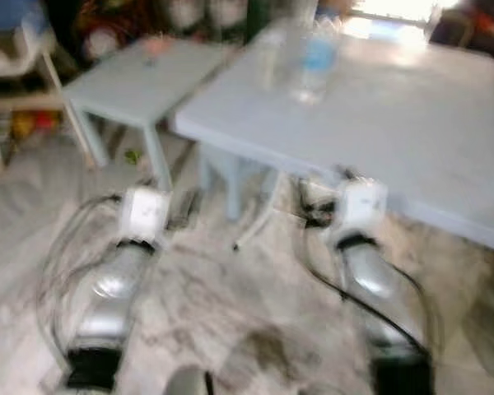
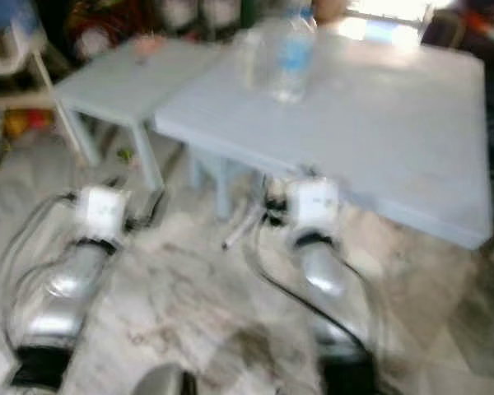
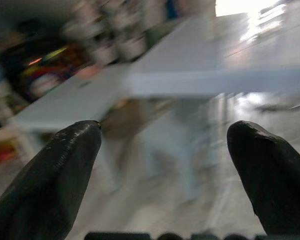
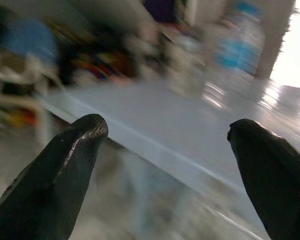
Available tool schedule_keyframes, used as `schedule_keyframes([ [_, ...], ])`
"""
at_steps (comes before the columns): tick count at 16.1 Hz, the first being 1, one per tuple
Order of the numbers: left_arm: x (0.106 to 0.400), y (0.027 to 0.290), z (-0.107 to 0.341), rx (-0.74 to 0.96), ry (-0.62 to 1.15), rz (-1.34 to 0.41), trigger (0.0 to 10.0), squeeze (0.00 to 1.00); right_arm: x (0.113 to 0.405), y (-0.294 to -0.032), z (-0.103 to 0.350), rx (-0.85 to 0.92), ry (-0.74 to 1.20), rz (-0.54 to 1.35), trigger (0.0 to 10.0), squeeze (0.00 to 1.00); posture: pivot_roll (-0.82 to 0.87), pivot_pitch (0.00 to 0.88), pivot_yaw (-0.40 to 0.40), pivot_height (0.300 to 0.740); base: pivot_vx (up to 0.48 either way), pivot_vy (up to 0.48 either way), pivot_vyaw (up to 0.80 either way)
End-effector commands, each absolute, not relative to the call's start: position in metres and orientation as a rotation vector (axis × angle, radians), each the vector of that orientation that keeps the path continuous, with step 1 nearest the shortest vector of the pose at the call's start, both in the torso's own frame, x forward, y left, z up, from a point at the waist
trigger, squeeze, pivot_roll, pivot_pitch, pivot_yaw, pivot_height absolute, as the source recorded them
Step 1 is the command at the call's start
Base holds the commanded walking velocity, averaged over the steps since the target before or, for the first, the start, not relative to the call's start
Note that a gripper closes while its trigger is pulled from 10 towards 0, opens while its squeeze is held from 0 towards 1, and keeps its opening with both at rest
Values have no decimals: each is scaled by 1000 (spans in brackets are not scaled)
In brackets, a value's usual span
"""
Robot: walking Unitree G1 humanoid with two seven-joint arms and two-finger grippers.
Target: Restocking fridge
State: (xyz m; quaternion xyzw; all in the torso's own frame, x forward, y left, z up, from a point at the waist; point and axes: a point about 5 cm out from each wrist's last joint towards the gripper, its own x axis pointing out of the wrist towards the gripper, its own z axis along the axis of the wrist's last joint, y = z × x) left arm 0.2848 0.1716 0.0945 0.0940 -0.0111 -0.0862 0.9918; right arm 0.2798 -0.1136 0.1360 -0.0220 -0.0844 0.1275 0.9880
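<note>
1. On the far part of the large pale desk stands a clear bottle with a blue label, upright, its long axis vertical and its cap pointing up. A second, paler clear container stands just to its left; blur hides what it is.

2. Both arms reach forward with their tools a little above desk-top height, on the near side of the desk. The left tool is released, its two black fingers spread wide with nothing between them. The right tool is likewise released and empty, its fingers well apart.

3. From the tools, the bottle lies ahead, farther off and at about the same height, well apart from both. In the right wrist view it appears beyond the desk edge, between the fingers and toward one side.

4. The right arm is the nearer one: it sits at the near edge of the large desk, slightly above the level of its top. The left arm is off to the left, closer to the smaller desk.

5. My judgement: the task is at its start, with nothing yet picked up. The coming move likely calls for moving the right tool forward over the desk and meeting the upright bottle from the side, across its vertical axis.

6. All views are blurred, so finer detail cannot be told.
</note>
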Motion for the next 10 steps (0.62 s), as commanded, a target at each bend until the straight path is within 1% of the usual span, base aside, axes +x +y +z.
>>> schedule_keyframes([
  [1,289,158,101,173,-57,-207,10000,0,281,-126,136,-70,-174,223,10000,0,15,40,30,740,341,337,0],
  [5,286,150,100,157,-66,-242,10000,0,289,-130,137,-70,-161,181,10000,0,14,28,26,740,470,0,0],
  [6,286,150,99,150,-61,-243,10000,0,289,-131,136,-64,-149,173,10000,0,14,26,26,740,480,0,-575],
  [10,288,151,103,135,-70,-246,10000,0,290,-128,136,-63,-161,184,10000,0,18,28,28,740,480,0,-800],
])
